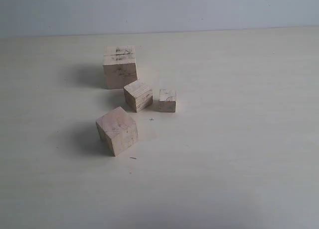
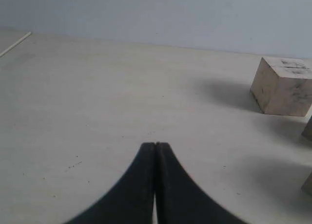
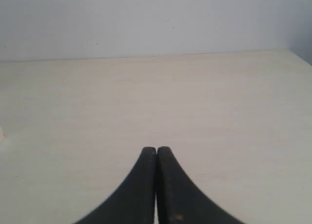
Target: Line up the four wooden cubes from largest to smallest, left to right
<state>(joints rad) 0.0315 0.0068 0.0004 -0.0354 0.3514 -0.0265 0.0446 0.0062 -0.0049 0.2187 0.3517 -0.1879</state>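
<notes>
Both grippers are sitting closed. My left gripper (image 2: pixel 156 145) is pressing its two dark fingers together with nothing between them. My right gripper (image 3: pixel 156 150) is doing the same, and it is looking out over bare table (image 1: pixel 239 149).

The four cubes are clustering left of the middle of the table in the exterior view. Being cubes, none is showing a long axis; only their turn differs. The largest cube (image 1: pixel 120 67), with dark scribbles on its top, is standing farthest back and facing the camera nearly square on. The third cube (image 1: pixel 138 95) is sitting just in front of the largest and to its right, with a vertical edge pointing toward the camera. Whether those two are touching I cannot tell. The smallest cube (image 1: pixel 167 100) is sitting just beside the third, on its right, almost square on, with a thin shadowed gap between them. The second-largest cube (image 1: pixel 117 131) is standing nearest the camera, apart from the others, and is also turning a corner edge forward.

Through my left wrist camera I am seeing the largest cube (image 2: pixel 282 86) ahead and off to one side of my fingers, with open table lying between. A small dark mark (image 1: pixel 151 119) is showing on the table just in front of the smallest cube. A pale wall (image 1: pixel 159 10) is rising behind the table.
</notes>
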